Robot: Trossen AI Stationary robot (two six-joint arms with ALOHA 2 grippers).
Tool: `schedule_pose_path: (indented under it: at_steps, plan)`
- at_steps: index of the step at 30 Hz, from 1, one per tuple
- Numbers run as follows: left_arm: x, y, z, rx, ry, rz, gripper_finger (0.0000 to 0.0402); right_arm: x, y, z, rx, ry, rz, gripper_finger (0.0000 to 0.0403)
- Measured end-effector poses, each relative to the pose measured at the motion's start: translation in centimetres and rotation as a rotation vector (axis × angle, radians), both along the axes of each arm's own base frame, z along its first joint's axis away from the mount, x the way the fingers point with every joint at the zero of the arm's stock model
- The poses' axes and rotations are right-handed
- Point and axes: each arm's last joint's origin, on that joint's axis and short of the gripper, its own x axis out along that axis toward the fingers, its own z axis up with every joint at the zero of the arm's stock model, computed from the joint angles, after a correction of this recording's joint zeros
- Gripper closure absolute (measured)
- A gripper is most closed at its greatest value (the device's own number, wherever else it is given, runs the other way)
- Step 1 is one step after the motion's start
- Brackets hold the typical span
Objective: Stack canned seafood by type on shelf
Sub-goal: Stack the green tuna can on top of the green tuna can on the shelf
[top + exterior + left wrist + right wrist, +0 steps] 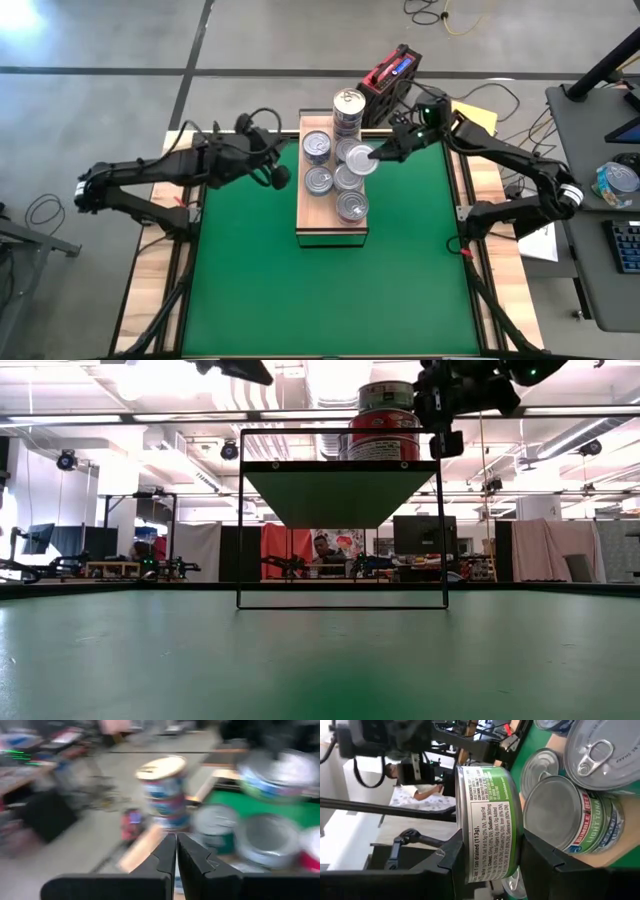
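The long rectangular light-wood shelf with a dark frame (331,226) stands on the green mat (330,290) at the middle of the mat's far edge, its long side running from the far edge toward the centre. About a dozen small round flat metal tins of seafood (338,172) sit on its board. At the far end a tall stack topped by a gold-lidded tin (348,101) rises above the rest; beside and in front of it lie silver-lidded tins in lower piles, with one silver tin (352,206) nearest the near end of the shelf.

The right gripper (378,153) reaches in from the mat's far right corner and hangs over the middle of the shelf. Its fingers are clamped on a silver-lidded tin with a green label (489,822), one finger on each flat face, so the tin sits edge-on between them. Just beside it in the right wrist view lies another green-labelled tin (580,820) resting on top of another tin.

The left gripper (281,178) hovers just off the shelf's left edge, near its far end, its fingers (192,857) pressed together with nothing between them.

A red and black box (389,74) lies on the floor beyond the far edge of the table.
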Motion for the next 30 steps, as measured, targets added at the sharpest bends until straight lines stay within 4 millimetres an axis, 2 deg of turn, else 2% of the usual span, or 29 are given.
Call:
schedule_pose_path:
  at_steps: [5, 8, 14, 19, 23, 30]
  plan:
    - [0.0, 1.9, -0.4, -0.129, -0.003, -0.301, 0.0401, 0.3, 0.3, -0.1, 0.039, 0.031, -0.039, 0.0270]
    - [-0.5, 3.1, -0.3, -0.155, -0.017, -0.391, 0.0401, 1.0, 1.2, -0.1, 0.099, 0.070, -0.078, 0.0270]
    - [-1.4, 4.9, 0.0, -0.105, -0.004, -0.373, 0.0401, 2.0, 2.9, 0.0, 0.167, 0.116, -0.112, 0.0270]
    - [-1.7, 5.5, 0.0, -0.066, 0.019, -0.359, 0.0401, 1.9, 2.8, -0.6, 0.227, 0.194, -0.229, 0.0270]
    - [-1.7, 5.6, 0.0, -0.042, 0.036, -0.366, 0.0401, 1.7, 2.9, -1.0, 0.248, 0.241, -0.238, 0.0270]
    - [-1.9, 6.0, 0.0, -0.026, 0.046, -0.354, 0.0401, 2.0, 2.9, -1.0, 0.156, 0.210, -0.218, 0.0270]
